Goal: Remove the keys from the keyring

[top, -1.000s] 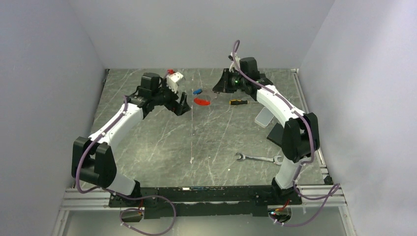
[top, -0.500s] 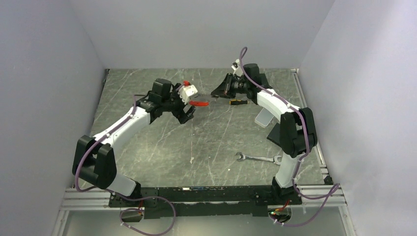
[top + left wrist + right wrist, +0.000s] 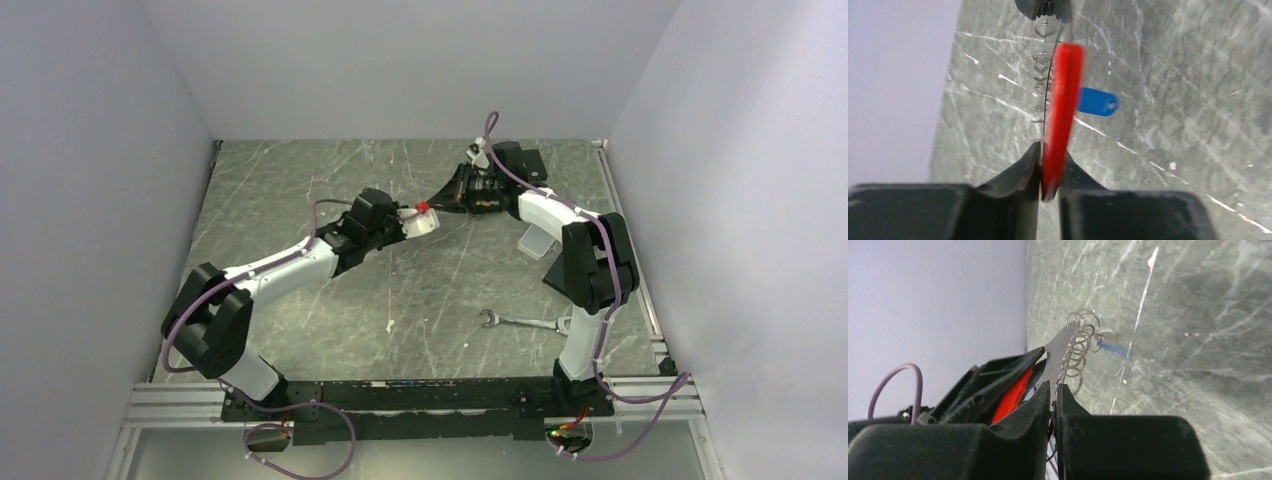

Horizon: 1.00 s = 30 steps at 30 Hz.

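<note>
The keyring is stretched between both grippers above the back of the table. Its red tag (image 3: 1060, 110) is pinched at the near end by my left gripper (image 3: 1051, 152), which is shut on it. A row of thin silvery rings (image 3: 1079, 342) runs from the tag to my right gripper (image 3: 1054, 386), shut on the ring end. In the top view the left gripper (image 3: 425, 212) and right gripper (image 3: 452, 192) nearly meet. A blue-headed key (image 3: 1098, 101) shows just behind the tag; I cannot tell whether it hangs or lies on the table.
A silver open-ended wrench (image 3: 525, 323) lies front right on the grey marbled table (image 3: 330, 300). The screwdriver's yellow-and-black handle (image 3: 487, 206) peeks out under the right arm. A pale clear box (image 3: 535, 241) sits beside that arm. Walls enclose the back and sides.
My left arm has swung right to the right gripper and shut on the red tag. The right gripper has kept its hold on the rings, lowering them a little in the air.
</note>
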### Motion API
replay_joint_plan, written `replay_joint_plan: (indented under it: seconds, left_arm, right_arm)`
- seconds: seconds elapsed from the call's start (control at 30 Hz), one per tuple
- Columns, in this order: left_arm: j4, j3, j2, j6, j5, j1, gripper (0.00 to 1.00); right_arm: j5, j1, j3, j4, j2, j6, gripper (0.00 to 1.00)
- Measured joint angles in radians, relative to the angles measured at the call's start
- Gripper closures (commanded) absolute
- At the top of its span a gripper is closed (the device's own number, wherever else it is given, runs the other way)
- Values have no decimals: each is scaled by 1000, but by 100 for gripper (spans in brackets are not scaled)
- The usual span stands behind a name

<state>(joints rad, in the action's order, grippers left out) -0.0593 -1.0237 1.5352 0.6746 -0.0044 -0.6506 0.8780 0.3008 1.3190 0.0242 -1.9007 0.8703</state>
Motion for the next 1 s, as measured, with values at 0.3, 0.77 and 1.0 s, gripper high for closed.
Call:
replay_joint_plan:
  seconds: [0.3, 0.77, 1.0]
  left_arm:
    - [26, 24, 20, 79, -138, -74, 100]
    - [-575, -328, 20, -6, 311, 77, 100]
    - [-789, -464, 61, -7, 489, 77, 100]
  right_arm:
    - [32, -15, -26, 1, -21, 14, 54]
    - [210, -143, 88, -134, 35, -402, 26]
    - [251, -160, 100, -326, 253, -860, 35]
